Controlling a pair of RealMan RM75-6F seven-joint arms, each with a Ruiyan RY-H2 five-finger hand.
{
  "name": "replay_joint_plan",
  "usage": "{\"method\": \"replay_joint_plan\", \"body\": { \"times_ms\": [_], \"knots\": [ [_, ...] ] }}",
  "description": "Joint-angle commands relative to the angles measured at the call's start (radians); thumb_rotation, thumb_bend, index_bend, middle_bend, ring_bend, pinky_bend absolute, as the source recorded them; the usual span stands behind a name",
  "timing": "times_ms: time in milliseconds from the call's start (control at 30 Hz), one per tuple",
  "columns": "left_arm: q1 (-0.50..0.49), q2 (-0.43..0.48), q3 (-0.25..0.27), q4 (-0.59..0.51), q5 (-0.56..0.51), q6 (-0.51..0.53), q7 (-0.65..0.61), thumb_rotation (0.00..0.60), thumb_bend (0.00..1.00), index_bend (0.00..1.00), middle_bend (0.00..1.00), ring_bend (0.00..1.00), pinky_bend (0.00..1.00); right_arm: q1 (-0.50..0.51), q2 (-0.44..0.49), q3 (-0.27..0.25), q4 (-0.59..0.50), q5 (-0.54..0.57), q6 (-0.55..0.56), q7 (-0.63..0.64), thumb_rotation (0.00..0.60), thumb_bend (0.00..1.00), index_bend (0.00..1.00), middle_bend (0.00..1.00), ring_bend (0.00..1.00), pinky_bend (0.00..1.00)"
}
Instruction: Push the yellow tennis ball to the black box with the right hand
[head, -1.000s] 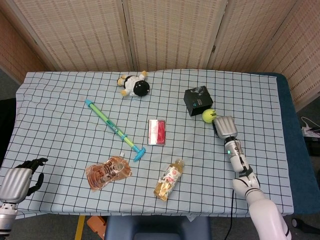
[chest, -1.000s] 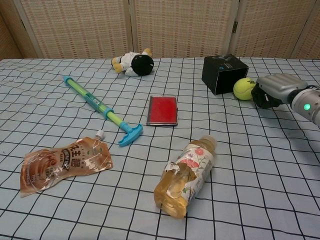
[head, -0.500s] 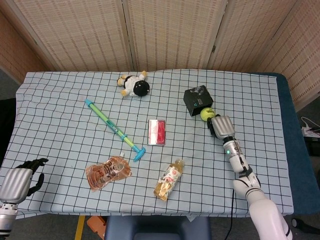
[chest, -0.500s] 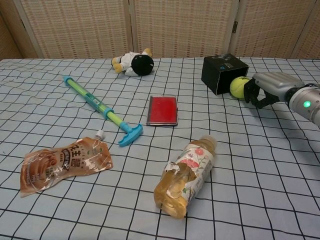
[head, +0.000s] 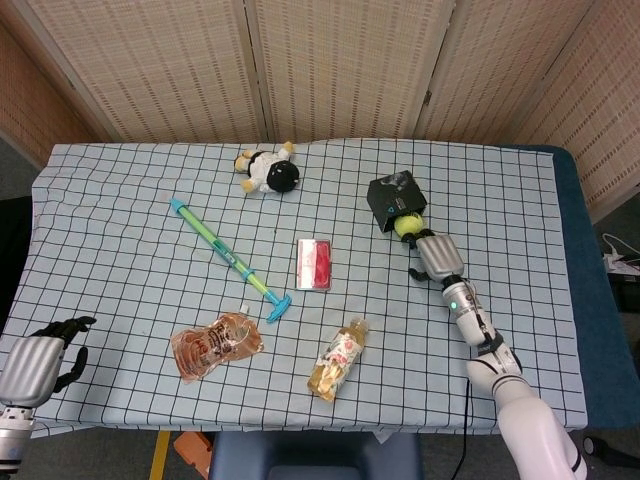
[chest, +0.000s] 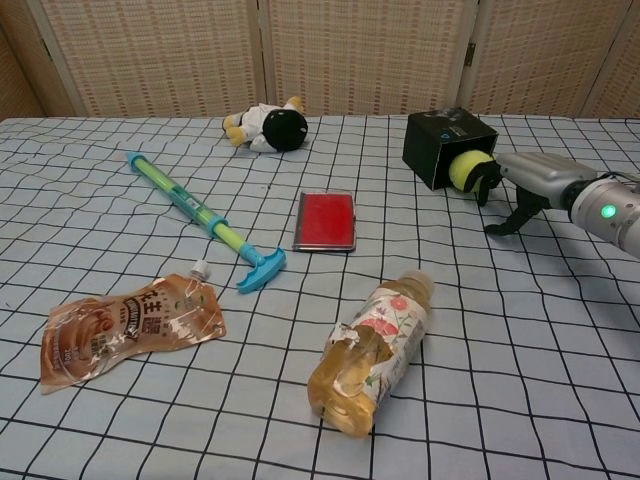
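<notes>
The right hand (chest: 525, 185) covers part of the yellow tennis ball (chest: 464, 171), its arm runs off the chest view's edge, and the left hand (head: 40, 360) is cut off low in the head view.

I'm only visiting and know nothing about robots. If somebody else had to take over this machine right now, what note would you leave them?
Right hand: fingers spread, touching the yellow tennis ball, holding nothing.
Left hand: idle at the table's near left corner, holding nothing.
Ball: partly inside the open front of the black box.
Done: the ball has reached the box, but the push isn't finished.
Left: probably push the ball the rest of the way in, then ease the right hand back without nudging the ball away.
</notes>
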Motion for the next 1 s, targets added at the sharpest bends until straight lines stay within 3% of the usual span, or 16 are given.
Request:
{"method": "replay_joint_plan", "body": {
  "times_ms": [33, 167, 333, 833, 933, 1000],
  "knots": [
    [0.000, 0.000, 0.000, 0.000, 0.000, 0.001, 0.000, 0.600, 0.52, 0.30, 0.36, 0.35, 0.55, 0.004, 0.003, -0.005, -0.005, -0.004, -0.010, 0.017, 0.600, 0.09, 0.20, 0.26, 0.11, 0.35],
    [0.000, 0.000, 0.000, 0.000, 0.000, 0.000, -0.002, 0.600, 0.52, 0.30, 0.36, 0.35, 0.55, 0.005, 0.006, -0.010, -0.008, -0.011, -0.001, 0.038, 0.600, 0.06, 0.03, 0.13, 0.01, 0.18],
    [-0.001, 0.000, 0.000, 0.000, 0.000, -0.002, -0.002, 0.600, 0.52, 0.30, 0.36, 0.35, 0.55, 0.005, 0.006, -0.014, -0.008, -0.016, 0.012, 0.058, 0.600, 0.05, 0.00, 0.00, 0.00, 0.09],
    [0.000, 0.001, 0.000, 0.000, 0.001, 0.001, -0.007, 0.600, 0.52, 0.30, 0.36, 0.35, 0.55, -0.011, 0.022, -0.013, -0.022, -0.015, 0.057, 0.033, 0.600, 0.06, 0.01, 0.00, 0.00, 0.10],
    [0.001, 0.002, 0.000, -0.001, 0.002, 0.005, -0.010, 0.600, 0.52, 0.30, 0.36, 0.35, 0.55, -0.070, 0.055, 0.024, -0.061, 0.020, 0.184, -0.077, 0.600, 0.09, 0.14, 0.06, 0.00, 0.21],
    [0.001, 0.003, 0.000, -0.002, 0.006, 0.007, -0.010, 0.600, 0.52, 0.30, 0.36, 0.35, 0.55, -0.136, 0.106, 0.047, -0.184, 0.046, 0.289, -0.194, 0.600, 0.09, 0.22, 0.13, 0.00, 0.27]
  ]
}}
